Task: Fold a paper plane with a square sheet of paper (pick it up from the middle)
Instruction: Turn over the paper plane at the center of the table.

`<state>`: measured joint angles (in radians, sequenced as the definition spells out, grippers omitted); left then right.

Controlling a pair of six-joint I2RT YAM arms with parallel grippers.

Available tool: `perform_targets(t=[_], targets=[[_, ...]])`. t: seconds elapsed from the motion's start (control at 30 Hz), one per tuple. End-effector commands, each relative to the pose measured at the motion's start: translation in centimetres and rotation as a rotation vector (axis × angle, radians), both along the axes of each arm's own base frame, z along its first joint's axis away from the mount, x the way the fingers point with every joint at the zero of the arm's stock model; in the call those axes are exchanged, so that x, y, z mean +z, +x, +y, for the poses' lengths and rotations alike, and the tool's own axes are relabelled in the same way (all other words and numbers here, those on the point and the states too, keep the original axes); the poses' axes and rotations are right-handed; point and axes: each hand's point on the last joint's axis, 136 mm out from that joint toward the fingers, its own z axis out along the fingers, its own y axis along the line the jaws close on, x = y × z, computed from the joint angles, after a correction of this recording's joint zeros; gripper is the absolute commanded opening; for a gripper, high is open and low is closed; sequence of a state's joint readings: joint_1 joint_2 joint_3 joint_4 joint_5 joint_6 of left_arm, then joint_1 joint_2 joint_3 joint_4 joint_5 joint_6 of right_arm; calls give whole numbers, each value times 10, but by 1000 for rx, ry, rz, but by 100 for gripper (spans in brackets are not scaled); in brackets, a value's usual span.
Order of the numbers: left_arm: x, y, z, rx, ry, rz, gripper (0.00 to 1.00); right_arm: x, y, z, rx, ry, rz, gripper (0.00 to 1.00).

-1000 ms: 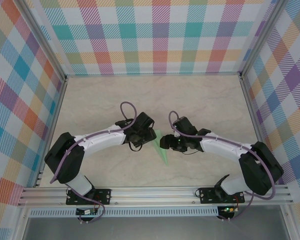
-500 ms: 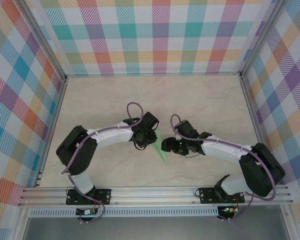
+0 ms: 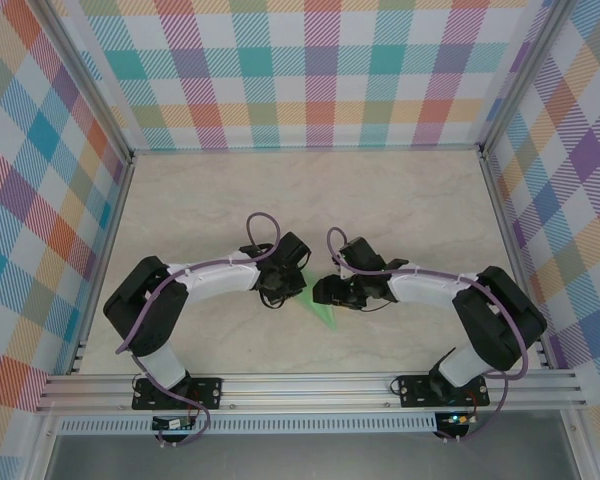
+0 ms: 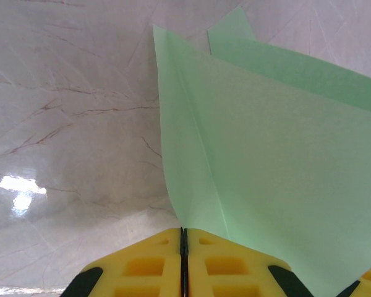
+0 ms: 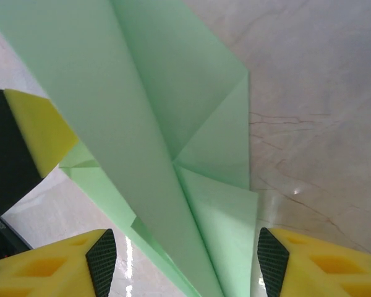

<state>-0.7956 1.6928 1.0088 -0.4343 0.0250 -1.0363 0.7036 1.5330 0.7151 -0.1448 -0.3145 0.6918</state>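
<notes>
- from above, most of the paper plane (image 3: 321, 308) is buried under the two wrists. only a pale green sliver pokes out between them, toward the near side of the table (image 3: 200, 200)
- so it's mid-table left to right, a bit nearer the front rail than the back wall
- left wrist view: the paper runs off the right and bottom edges, so you can't make out the whole outline. one straight crease runs down it, and a second layer peeks out behind at the top
- right wrist view: the paper is cut off at the top and bottom. folded flaps meet along a centre line, and the lowest part disappears below the frame
- left gripper (image 4: 183, 238): the yellow fingers (image 4: 142, 266) are pressed flat together. the lower corner of the paper runs right into the seam between them, so it looks pinched there, though the pads hide the actual contact
- right gripper (image 5: 182, 263): fingers (image 5: 321, 266) are well apart, one on each side, with the paper passing down between them. can't tell if either pad touches it
- in that same view, one yellow finger of the left gripper sits at the left edge, right up against the paper
</notes>
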Motion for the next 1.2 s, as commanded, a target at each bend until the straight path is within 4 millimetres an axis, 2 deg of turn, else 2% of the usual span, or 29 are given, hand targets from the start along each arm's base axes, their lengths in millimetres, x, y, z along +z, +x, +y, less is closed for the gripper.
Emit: perform_targets(t=[0.0,0.3,0.5,0.73,0.9,1.07,1.17], targets=[[8,3,3,15,-11,-21,9,6,2,14,59,43,-20,64],[7,3,2,11,-8,-15,9,9,-2,25,107,63,-20,64],[7,1,5,12,2,-13,9,5,12,-10,27,-134,-111,69],[7,2,5,12,1,-14,9,-4,3,6,52,-55,-38,69],[7,3,4,6,2,-11,9,0,-2,20,89,13,-22,66],[6,3,4,7,4,-10,9,10,-1,19,90,17,-53,63],[5,3,4,7,4,-8,9,12,-2,15,93,-14,-68,58]])
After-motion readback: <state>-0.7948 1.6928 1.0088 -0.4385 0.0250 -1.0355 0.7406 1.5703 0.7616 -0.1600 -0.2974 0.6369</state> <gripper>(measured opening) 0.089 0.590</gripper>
